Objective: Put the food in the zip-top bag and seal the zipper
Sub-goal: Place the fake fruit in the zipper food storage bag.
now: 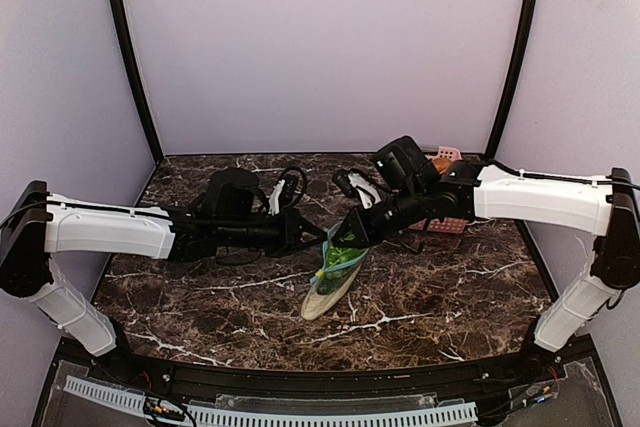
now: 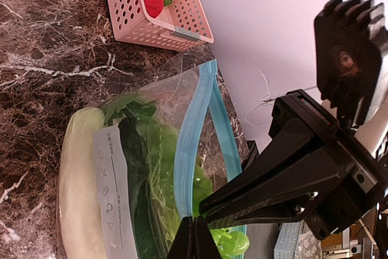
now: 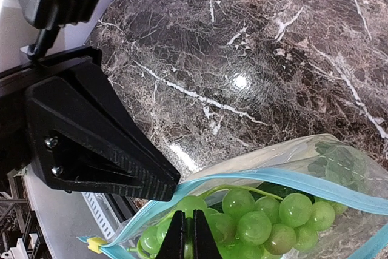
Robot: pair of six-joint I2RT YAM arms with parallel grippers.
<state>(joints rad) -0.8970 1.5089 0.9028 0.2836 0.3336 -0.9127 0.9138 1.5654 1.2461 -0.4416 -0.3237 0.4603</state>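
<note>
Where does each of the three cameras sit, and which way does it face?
Top external: above and behind the bases, looking down at the table; left arm and right arm meet at the bag.
Left wrist: on the left arm, looking along its shut left end effector at the zipper and a basket; the right end effector shows opposite.
Right wrist: on the right arm, looking along the shut right end effector at the grapes; the left end effector shows.
Shared: both wrist views show the zipper and the opposite end effector.
</note>
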